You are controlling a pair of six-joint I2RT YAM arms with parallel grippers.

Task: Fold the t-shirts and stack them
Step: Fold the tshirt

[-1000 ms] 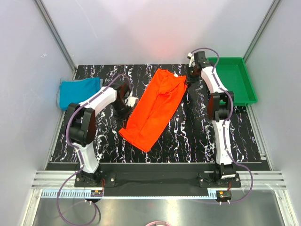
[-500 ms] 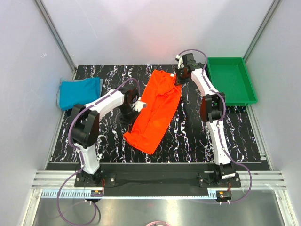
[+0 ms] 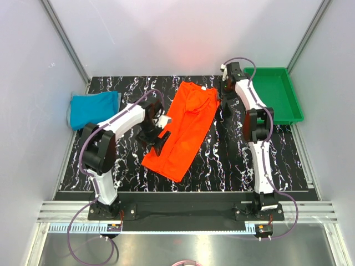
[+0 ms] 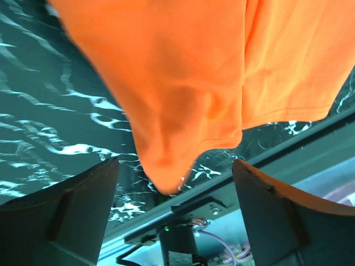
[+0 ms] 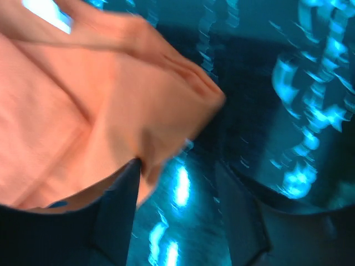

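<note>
The orange-red t-shirt (image 3: 183,128) lies as a long folded strip slanting across the middle of the table. My left gripper (image 3: 157,137) sits at its left edge. In the left wrist view that gripper (image 4: 175,216) is open, and a loose corner of the orange-red t-shirt (image 4: 172,111) hangs between the fingers (image 4: 61,216) without being pinched. My right gripper (image 3: 226,103) is just off the shirt's top right corner. Seen from the right wrist, this gripper (image 5: 177,221) is open, and the blurred orange-red t-shirt (image 5: 83,127) brushes its left finger (image 5: 113,227). The teal-blue t-shirt (image 3: 94,108) lies bunched at the far left.
A green plastic tray (image 3: 293,105) stands at the back right, beside the right arm. The black marbled tabletop (image 3: 222,160) has white walls on three sides and a metal rail (image 3: 183,213) along its near edge.
Both grippers were shut on the orange-red t-shirt and have opened, letting it go. The right gripper drew back to the right; the left shifted slightly to the right.
</note>
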